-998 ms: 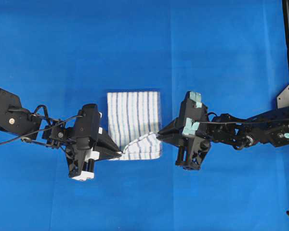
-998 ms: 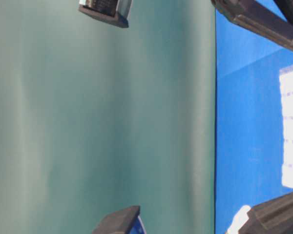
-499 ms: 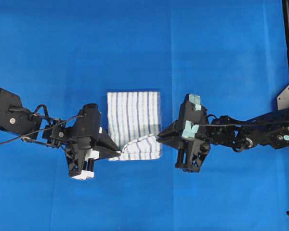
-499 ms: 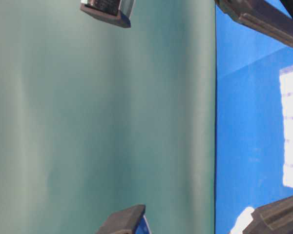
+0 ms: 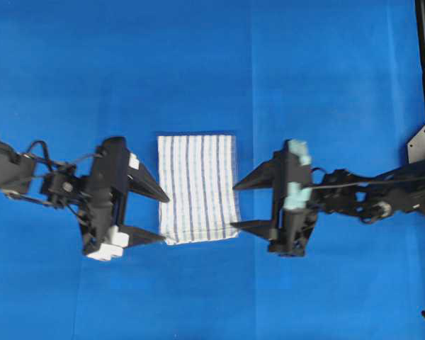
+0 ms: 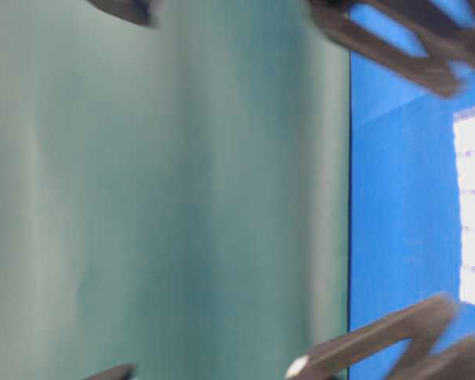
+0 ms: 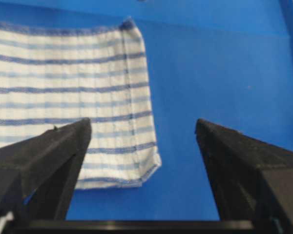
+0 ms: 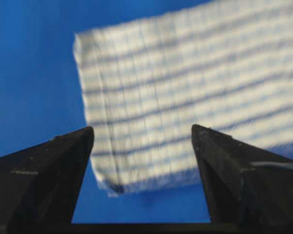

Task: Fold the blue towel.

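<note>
Overhead: blue towel (image 5: pixel 198 188) flat; left end effector (image 5: pixel 160 217), right end effector (image 5: pixel 238 205) spread wide, empty.

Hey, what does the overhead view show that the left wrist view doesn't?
Only the overhead view shows the whole blue towel lying flat as a folded rectangle, with the left gripper and right gripper open on either side of it, neither holding it. Only the left wrist view shows one towel corner up close, with its hem, between that gripper's spread fingers. Both show the striped towel on the blue table covering and the left gripper open.
</note>
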Available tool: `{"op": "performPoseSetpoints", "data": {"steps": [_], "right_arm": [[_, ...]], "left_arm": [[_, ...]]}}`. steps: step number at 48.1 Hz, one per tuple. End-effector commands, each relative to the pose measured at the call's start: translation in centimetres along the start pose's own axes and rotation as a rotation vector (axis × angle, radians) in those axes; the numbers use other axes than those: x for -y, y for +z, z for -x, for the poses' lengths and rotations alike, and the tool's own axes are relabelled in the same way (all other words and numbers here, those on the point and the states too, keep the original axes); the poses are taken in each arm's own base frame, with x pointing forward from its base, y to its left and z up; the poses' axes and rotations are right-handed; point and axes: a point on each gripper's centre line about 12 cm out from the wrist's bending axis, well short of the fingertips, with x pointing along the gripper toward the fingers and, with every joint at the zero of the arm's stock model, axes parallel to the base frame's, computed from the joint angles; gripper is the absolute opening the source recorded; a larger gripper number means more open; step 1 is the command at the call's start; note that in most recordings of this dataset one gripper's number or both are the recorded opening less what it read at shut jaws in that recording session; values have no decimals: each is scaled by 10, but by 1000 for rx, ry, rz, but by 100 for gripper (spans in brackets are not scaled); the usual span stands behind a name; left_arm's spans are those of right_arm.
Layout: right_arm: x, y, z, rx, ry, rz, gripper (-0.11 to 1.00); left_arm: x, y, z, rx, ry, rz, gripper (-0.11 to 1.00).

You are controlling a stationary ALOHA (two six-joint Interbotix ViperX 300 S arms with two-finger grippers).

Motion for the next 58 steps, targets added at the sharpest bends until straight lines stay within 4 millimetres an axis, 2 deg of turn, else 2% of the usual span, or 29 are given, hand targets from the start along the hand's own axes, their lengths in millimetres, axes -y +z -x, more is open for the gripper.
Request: {"op": "performPoseSetpoints", "data": {"steps": [1, 7, 17, 26, 31, 41, 58], "right_arm": [[-4, 23, 23, 87, 35, 18, 82], [1, 36, 48, 150, 52, 66, 82], [17, 50, 92, 263, 62, 135, 82], [29, 50, 125, 341, 74, 184, 82], [38, 42, 139, 370, 76, 209, 82], [57, 16, 154, 381, 71, 220, 82], [81, -17, 157, 363, 30, 212, 82]], "left_arm": [[4, 20, 20, 42, -10, -4, 79], [5, 31, 42, 74, -15, -22, 79], [-3, 31, 67, 126, -5, -68, 79], [-8, 24, 92, 207, -5, -122, 78], [-10, 20, 107, 250, -7, -158, 78], [-20, 1, 133, 304, 14, -201, 78], [-38, -40, 168, 376, 44, -193, 78]]}}
